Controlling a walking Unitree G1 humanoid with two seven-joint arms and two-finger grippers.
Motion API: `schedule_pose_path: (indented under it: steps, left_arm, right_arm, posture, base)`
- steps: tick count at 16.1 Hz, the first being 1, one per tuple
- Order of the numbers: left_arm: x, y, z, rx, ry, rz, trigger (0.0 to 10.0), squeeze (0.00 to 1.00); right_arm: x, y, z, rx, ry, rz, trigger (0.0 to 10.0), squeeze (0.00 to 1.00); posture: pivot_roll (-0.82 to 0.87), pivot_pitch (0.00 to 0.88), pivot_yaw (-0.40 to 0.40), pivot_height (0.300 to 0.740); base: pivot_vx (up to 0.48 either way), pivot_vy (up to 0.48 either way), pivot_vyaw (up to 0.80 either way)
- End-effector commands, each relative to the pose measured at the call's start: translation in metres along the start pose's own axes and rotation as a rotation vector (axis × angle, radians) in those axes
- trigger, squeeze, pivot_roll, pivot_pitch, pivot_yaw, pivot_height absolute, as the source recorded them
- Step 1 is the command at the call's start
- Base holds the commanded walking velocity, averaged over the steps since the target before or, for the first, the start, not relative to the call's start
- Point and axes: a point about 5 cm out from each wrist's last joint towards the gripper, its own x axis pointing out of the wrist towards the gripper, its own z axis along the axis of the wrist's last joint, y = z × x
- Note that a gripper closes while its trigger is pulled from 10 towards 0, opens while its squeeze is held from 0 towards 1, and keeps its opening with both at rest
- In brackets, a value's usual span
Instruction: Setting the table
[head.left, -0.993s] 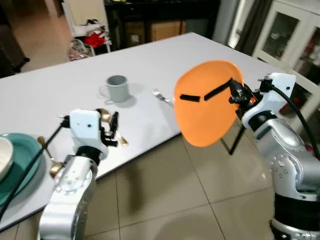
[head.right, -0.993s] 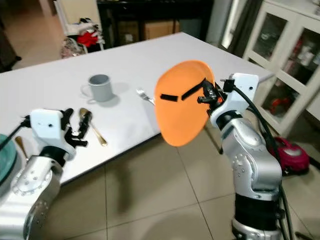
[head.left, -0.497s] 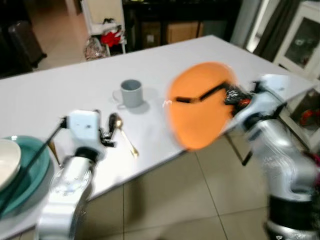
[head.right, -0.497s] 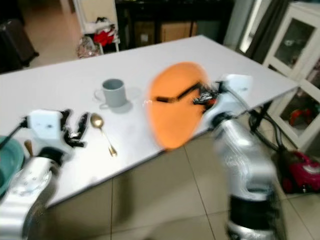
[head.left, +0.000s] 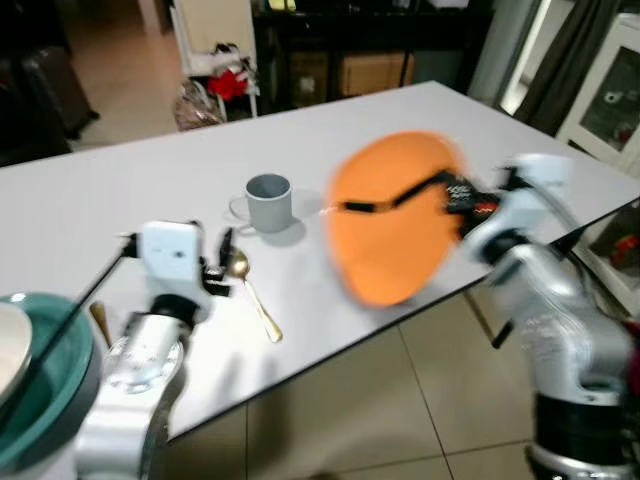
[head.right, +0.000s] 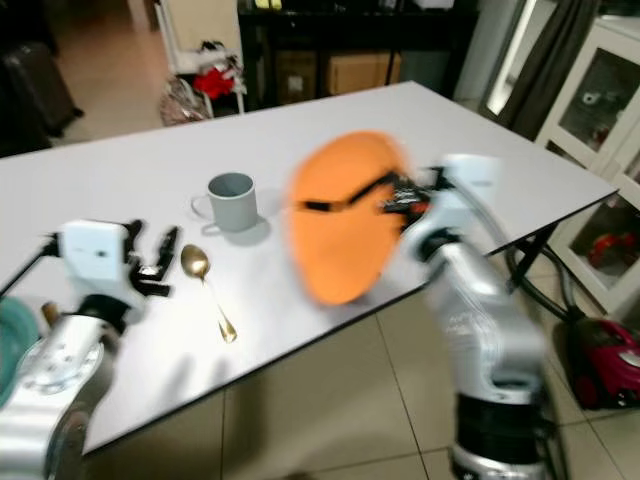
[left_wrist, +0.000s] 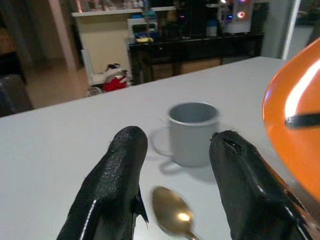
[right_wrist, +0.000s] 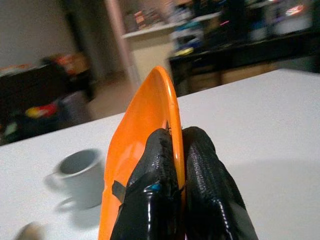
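My right gripper (right_wrist: 175, 145) is shut on the rim of an orange plate (head.left: 390, 215), which I hold on edge above the white table's (head.left: 120, 190) near side. A grey mug (head.left: 267, 201) stands on the table behind a gold spoon (head.left: 250, 290). My left gripper (left_wrist: 177, 165) hovers open just above the spoon's bowl (left_wrist: 172, 212), with the mug (left_wrist: 192, 132) straight ahead of it. A teal plate (head.left: 50, 390) with a white bowl in it lies at the table's left end.
A second gold utensil (head.left: 100, 322) lies beside the teal plate. A white glass-fronted cabinet (head.right: 610, 100) stands to the right, with a red vacuum cleaner (head.right: 605, 370) on the tiled floor. Dark shelving and a chair with clothes stand beyond the table.
The camera has swung so the table shifts right in view. The right arm carried the plate back over the table top; the left gripper stays open near the spoon.
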Motion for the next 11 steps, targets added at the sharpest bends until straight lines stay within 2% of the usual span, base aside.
schedule_pose_path:
  steps: [1, 4, 6, 8, 11]
  left_arm:
    - [0.0, -0.004, 0.001, -0.003, 0.001, -0.016, 10.0, 0.0]
    - [-0.002, -0.003, 0.001, 0.001, -0.007, -0.023, 10.0, 0.0]
    - [-0.003, 0.001, 0.002, 0.006, -0.003, -0.061, 10.0, 0.0]
    - [-0.01, -0.005, 0.006, -0.043, 0.022, -0.238, 10.0, 0.0]
    - [-0.017, 0.0, 0.006, -0.016, 0.076, -0.325, 10.0, 0.0]
  right_arm:
    - [-0.002, -0.005, 0.014, -0.005, -0.048, -0.012, 10.0, 0.0]
    - [-0.004, -0.002, 0.009, 0.035, -0.013, 0.012, 10.0, 0.0]
    - [-0.004, -0.003, 0.005, 0.105, 0.02, 0.007, 10.0, 0.0]
    - [-0.001, -0.006, -0.002, 0.204, 0.069, 0.0, 10.0, 0.0]
    - [0.01, -0.007, -0.017, 0.342, 0.149, 0.012, 10.0, 0.0]
  posture:
    - [-0.04, 0.0, 0.001, 0.74]
    - [-0.04, 0.0, 0.0, 0.74]
    - [-0.05, 0.0, -0.003, 0.74]
    - [-0.04, 0.0, -0.003, 0.74]
    - [-0.04, 0.001, -0.002, 0.74]
  base:
    - [0.311, 0.0, 0.0]
    - [0.084, 0.0, 0.0]
    - [0.0, 0.0, 0.0]
    - [0.0, 0.0, 0.0]
    - [0.0, 0.0, 0.0]
